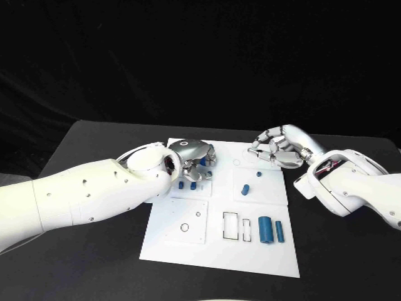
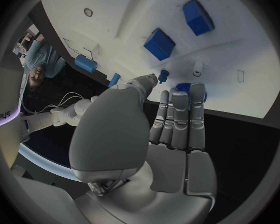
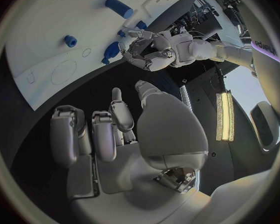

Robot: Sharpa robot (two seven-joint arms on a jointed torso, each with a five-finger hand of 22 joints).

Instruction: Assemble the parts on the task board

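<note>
The white task board [image 1: 220, 248] lies mid-table. My left hand [image 1: 193, 157] hovers over its far left section, fingers pointing down. In the left wrist view the fingers [image 2: 180, 117] are straight and side by side, their tips covering a blue part [image 2: 185, 87]. The thumb tip sits right beside a small blue peg [image 2: 164, 75]; I cannot tell whether they touch. Two blue blocks [image 2: 159, 44] lie beyond. My right hand [image 1: 280, 148] hangs at the board's far right edge with fingers [image 3: 102, 134] curled in and holding nothing. Two blue cylinders [image 1: 265, 229] lie near the front right.
More blue parts stand near the board's middle [image 1: 245, 189] and beside my left hand [image 1: 182, 185]. Outlined slots [image 1: 230, 226] and a round recess [image 1: 185, 227] mark the near half of the board. Black table [image 1: 345, 263] surrounds it.
</note>
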